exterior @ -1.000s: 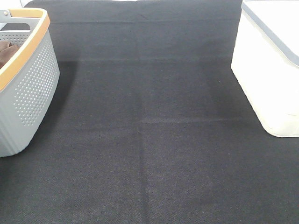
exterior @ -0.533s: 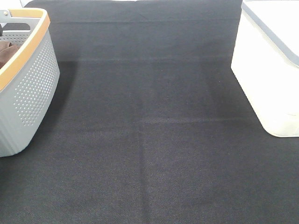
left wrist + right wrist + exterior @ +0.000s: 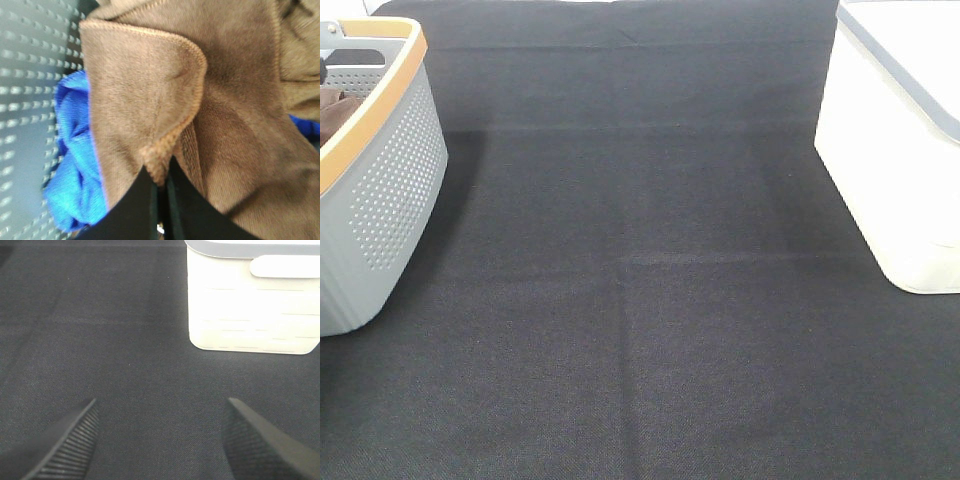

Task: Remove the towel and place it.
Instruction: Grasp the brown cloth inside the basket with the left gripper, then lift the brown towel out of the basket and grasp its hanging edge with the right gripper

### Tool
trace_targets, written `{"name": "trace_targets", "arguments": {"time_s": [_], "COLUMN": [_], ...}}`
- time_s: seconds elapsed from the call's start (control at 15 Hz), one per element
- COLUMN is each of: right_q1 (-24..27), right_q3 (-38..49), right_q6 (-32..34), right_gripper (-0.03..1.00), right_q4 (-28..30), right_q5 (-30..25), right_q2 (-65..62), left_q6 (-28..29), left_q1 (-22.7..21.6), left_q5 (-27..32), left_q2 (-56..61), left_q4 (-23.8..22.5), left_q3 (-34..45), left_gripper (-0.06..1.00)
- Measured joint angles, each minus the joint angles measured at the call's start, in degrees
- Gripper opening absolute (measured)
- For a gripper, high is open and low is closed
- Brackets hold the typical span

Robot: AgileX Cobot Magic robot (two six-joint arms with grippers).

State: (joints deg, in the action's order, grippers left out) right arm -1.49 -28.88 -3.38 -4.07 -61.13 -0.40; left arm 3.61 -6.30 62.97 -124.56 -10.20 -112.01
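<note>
In the high view, a grey perforated basket (image 3: 390,190) with an orange-tan rim stands at the left edge of a black woven table cover (image 3: 640,300). A white bin (image 3: 890,170) with a grey lid stands well apart from the basket, on the far side of the cover. Just inside the basket's rim a small patch of brown fabric (image 3: 332,110) shows; this view does not tell which cloth it belongs to. Only a small dark bit of the left gripper appears here, at the left edge over the basket.

In the left wrist view, the towel (image 3: 150,100) lies inside the basket, a rust-brown cloth with a stitched edge curling across it. The left gripper (image 3: 161,170) has its two black fingers (image 3: 132,210) pressed together on a raised fold of the towel. A bright blue cloth (image 3: 75,175) is bunched between the towel and the basket's dotted grey wall. More brown fabric (image 3: 300,55) is crumpled beside the towel, on the side away from that wall.

In the right wrist view, the right gripper (image 3: 161,407) hangs over the bare black cover with its ribbed fingers (image 3: 75,440) spread wide and nothing between them. The white bin stands beyond it, its grey lid and a moulded handle recess facing the camera. The basket is out of this view.
</note>
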Motion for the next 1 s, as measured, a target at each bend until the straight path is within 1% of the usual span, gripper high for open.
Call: {"name": "trace_targets", "arguments": {"time_s": [0.4,0.53,0.6,0.67,0.8,1.0], "right_q1": [0.0,0.0,0.0,0.0,0.0,0.0], "right_q3": [0.0,0.0,0.0,0.0,0.0,0.0], "right_q6": [0.0,0.0,0.0,0.0,0.11,1.26], "right_gripper": [0.66,0.66,0.66,0.66,0.66,0.66], "right_q4": [-0.17,-0.17,-0.17,-0.17,-1.66,-6.47], "right_q5": [0.0,0.0,0.0,0.0,0.0,1.03], "right_q2": [0.0,0.0,0.0,0.0,0.0,0.0], "left_q6": [-0.17,-0.17,-0.17,-0.17,-0.17,-1.15], "left_q1": [0.0,0.0,0.0,0.0,0.0,0.0], "left_q5": [2.75,3.15,3.15,3.15,1.72,-2.41], "left_q2": [11.06,15.93,19.65,19.65,24.47,30.37], "left_q4": [0.06,0.92,2.35,2.35,5.61,13.06], "left_q3": [0.0,0.0,0.0,0.0,0.0,0.0], "left_gripper": [0.0,0.0,0.0,0.0,0.0,0.0]}}
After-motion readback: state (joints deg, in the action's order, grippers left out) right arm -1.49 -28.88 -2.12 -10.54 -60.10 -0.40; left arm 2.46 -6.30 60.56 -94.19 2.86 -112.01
